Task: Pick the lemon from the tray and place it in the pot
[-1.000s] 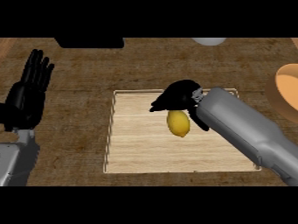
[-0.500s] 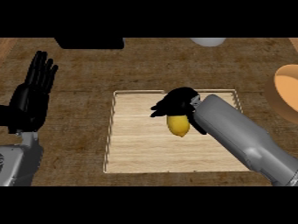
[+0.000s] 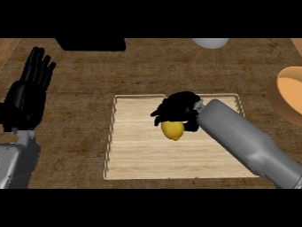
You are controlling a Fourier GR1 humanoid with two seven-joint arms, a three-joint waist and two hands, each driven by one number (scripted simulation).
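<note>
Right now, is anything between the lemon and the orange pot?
In the head view, only the right forearm, tray rim and bare counter lie between lemon and pot.

One head view looks steeply down on the desk (image 3: 81,71) from close above. The tray (image 3: 140,155) sits centred, forearms entering below it.

Dark brown wood-grain table (image 3: 101,71). Black box-like object (image 3: 91,43) at the top edge, left of centre; its upper part is cut off. Pale grey rounded object (image 3: 210,42) at the top edge, right of centre, only partly visible.
</note>
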